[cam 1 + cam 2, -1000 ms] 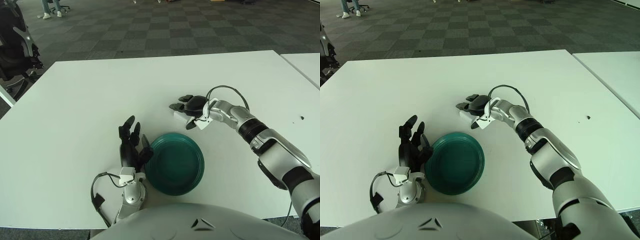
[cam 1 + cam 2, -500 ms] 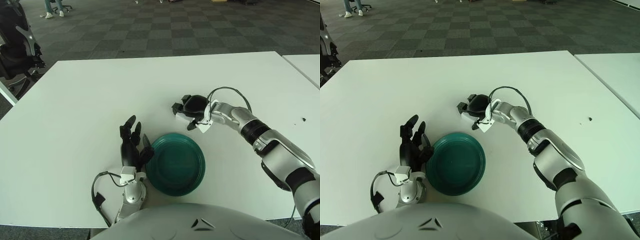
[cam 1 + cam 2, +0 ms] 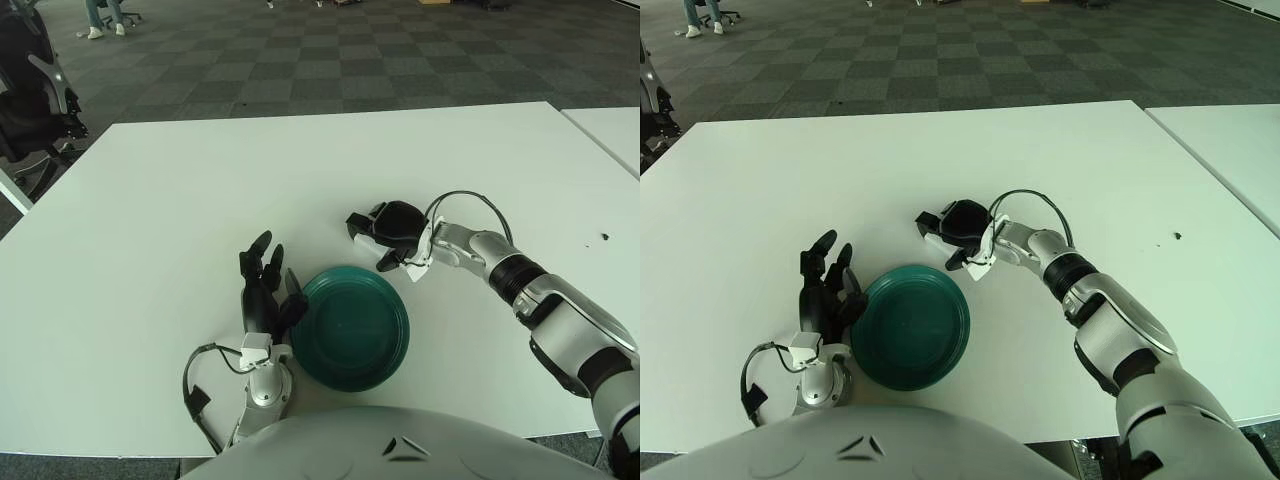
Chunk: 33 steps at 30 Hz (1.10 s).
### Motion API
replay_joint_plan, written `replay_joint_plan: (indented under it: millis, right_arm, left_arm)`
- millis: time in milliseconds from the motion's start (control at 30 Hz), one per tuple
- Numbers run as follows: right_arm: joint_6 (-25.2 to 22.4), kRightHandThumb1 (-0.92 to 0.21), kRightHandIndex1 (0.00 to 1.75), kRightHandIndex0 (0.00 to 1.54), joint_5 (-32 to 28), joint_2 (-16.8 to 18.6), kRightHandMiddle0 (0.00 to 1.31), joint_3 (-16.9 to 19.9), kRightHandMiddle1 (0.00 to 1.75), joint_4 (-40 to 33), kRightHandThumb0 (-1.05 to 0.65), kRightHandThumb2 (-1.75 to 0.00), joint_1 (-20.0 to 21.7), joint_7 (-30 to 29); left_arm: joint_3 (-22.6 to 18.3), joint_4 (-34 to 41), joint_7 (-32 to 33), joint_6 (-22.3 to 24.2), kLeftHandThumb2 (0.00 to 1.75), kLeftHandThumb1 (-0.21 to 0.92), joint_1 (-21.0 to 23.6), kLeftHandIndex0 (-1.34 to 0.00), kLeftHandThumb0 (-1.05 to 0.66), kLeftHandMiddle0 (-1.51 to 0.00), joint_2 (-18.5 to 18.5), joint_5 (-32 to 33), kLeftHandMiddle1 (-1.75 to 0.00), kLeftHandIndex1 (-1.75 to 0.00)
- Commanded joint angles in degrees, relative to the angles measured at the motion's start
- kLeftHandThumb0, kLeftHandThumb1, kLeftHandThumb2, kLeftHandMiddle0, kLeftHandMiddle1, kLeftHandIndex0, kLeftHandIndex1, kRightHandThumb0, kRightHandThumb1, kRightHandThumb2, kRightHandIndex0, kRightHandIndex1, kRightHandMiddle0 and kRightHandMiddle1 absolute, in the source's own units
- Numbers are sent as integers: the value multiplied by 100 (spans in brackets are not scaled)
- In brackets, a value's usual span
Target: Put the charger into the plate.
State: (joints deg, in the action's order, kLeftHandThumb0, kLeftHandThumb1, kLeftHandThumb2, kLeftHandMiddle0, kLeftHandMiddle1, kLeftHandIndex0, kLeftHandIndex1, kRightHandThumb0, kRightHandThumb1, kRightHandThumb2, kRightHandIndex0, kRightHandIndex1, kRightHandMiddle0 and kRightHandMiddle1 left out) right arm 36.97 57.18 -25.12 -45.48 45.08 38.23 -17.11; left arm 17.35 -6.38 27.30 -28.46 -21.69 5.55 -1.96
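Note:
A dark green plate [image 3: 352, 327] lies on the white table near the front, also in the right eye view [image 3: 912, 326]. My right hand [image 3: 385, 238] is shut on a small white charger [image 3: 368, 238], held on the table behind the plate's far right rim. The black fingers hide most of the charger. In the right eye view the hand [image 3: 958, 235] holds the charger [image 3: 937, 236] the same way. My left hand [image 3: 265, 290] is held above the table, fingers spread, beside the plate's left rim.
The white table [image 3: 200, 180] runs to its far edge, with a checkered carpet floor beyond. A second white table [image 3: 610, 125] stands at the right. A dark chair [image 3: 30, 90] stands off the table's far left corner.
My right hand has closed around the charger and drawn it back toward the plate's far rim. The left hand and plate have not moved.

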Motion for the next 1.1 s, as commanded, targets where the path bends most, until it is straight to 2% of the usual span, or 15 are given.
replay_joint_plan:
  millis: [0,433,633,767,833,967,1067]
  right_arm:
    - [-150,-35,175,89,-90,158,58,51,175,379,-46,-127,-374,-195]
    - [162,-33,175,93,-37,258,60,-29,175,831,-47,-129,-398,-986]
    - [300,-34,175,97,0,219,59,-112,175,893,-46,-129,-329,-1135]
    - [369,-32,175,101,-215,276,60,11,175,799,-47,-130,26,-659]
    - [194,-31,175,103,-361,276,61,145,175,588,-47,-132,148,-246]
    - [-85,-29,175,104,-505,97,63,386,175,-59,-48,-135,271,432]
    - [-30,-28,175,103,-615,-120,64,645,175,-465,-49,-136,441,633]
  left_arm:
    - [-7,-374,9,106,98,92,-97,-1,-88,-57,661,132,-12,-94]
    - [-7,-374,125,115,96,92,-125,-1,-86,-55,633,-62,-12,-94]
    - [-7,-397,158,147,95,92,-108,-2,-84,-55,631,-112,-13,-95]
    - [-14,-427,136,164,94,92,-74,-2,-84,-56,626,-60,-14,-95]
    - [-22,-447,106,153,95,92,-56,-2,-84,-57,621,-19,-15,-95]
    - [-39,-508,48,109,95,92,-6,-2,-85,-56,600,34,-15,-94]
    - [-53,-582,33,17,96,92,40,-2,-87,-56,573,12,-16,-95]
